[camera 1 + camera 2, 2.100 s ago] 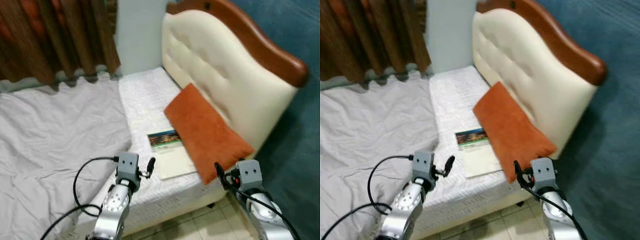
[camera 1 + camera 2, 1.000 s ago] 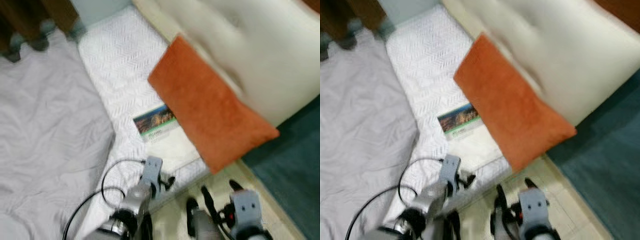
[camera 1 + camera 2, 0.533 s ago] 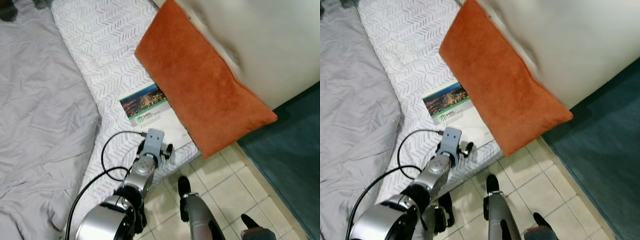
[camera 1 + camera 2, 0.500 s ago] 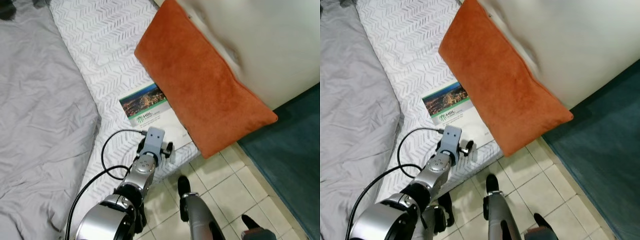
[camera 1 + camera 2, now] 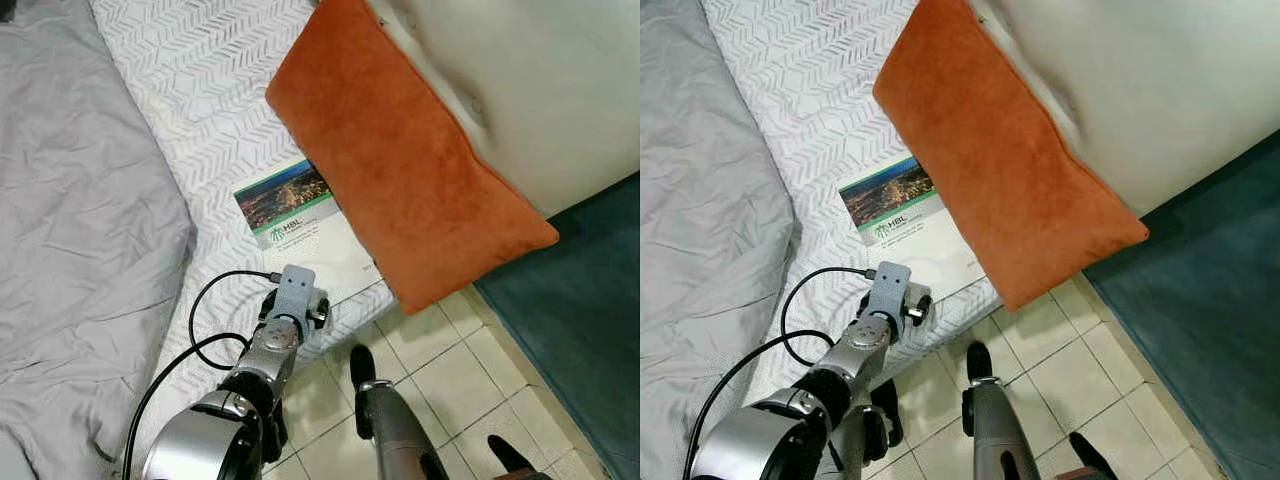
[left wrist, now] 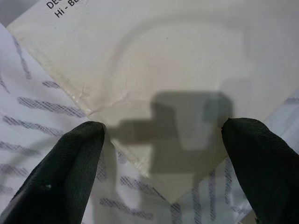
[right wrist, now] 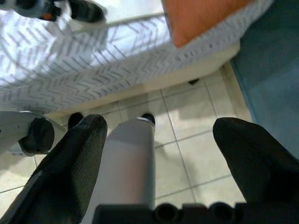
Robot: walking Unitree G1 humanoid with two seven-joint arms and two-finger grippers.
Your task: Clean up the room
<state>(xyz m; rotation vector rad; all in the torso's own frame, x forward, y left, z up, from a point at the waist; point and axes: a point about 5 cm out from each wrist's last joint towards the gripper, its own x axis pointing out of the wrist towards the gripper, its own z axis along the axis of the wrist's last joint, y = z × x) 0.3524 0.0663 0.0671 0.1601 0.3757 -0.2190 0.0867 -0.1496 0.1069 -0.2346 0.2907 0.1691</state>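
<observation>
A booklet [image 5: 297, 222] with a city photo on its cover lies on the white patterned mattress [image 5: 200, 80], partly tucked under an orange pillow [image 5: 400, 170] that leans on the headboard. My left gripper [image 5: 296, 316] is at the mattress edge, right at the booklet's near corner. In the left wrist view its black fingers [image 6: 70, 172] stand open on either side of that corner of the booklet [image 6: 159, 74], holding nothing. My right gripper [image 7: 159, 163] hangs high over the floor tiles, open and empty.
A crumpled grey sheet [image 5: 80, 220] covers the left of the bed. The cream padded headboard [image 5: 540, 90] rises at the right. Beige floor tiles [image 5: 450, 360] and a teal wall are beside the bed. My silver leg [image 5: 385, 430] stands by the bed's edge.
The camera has tilted down towards the bed's edge. My left gripper has come down to the booklet's near corner. The right arm has come down only a little.
</observation>
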